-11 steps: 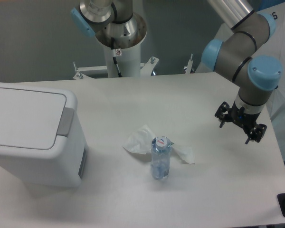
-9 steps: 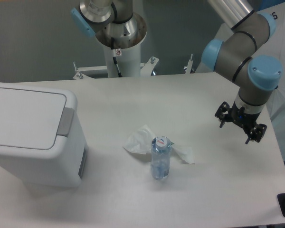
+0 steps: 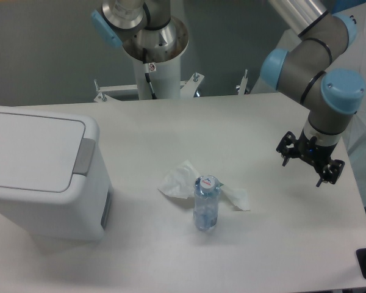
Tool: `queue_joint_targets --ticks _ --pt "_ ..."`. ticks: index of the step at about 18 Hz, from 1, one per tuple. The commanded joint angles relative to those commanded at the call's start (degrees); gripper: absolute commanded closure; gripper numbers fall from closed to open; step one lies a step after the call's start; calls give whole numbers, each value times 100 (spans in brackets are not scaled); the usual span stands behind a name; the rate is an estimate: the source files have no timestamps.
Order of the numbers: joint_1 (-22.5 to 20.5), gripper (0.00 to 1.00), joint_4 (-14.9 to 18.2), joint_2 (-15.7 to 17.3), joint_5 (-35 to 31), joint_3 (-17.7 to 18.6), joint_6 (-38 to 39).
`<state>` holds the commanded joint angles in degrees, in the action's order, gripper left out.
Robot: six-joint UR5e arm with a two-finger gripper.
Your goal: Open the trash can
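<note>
Jaws (image 3: 309, 162) spread, far right of trash can (image 3: 43, 174).

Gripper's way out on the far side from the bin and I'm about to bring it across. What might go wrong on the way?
1. The upright water bottle and crumpled tissue sit between the gripper and the trash can; a low sweep could topple the bottle.
2. The grey push tab is narrow; an off-centre press may leave the lid shut.

White, grey and pale blue around the trash can

We see the trash can (image 3: 43, 177) white with a grey push tab (image 3: 83, 156); right of it, a white tissue (image 3: 184, 183), a clear bluish bottle (image 3: 207, 203) with a white cap, the black gripper (image 3: 310, 165), and grey arm joints capped light blue.
</note>
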<state>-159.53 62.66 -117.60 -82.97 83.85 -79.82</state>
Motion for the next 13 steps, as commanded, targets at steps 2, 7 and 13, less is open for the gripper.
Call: queue_joint_targets --ticks 2,7,13 --pt "53 0 140 184 158 -17 342" --pt "430 0 554 229 466 -325 1432" --pt "765 0 580 598 791 -396 2478"
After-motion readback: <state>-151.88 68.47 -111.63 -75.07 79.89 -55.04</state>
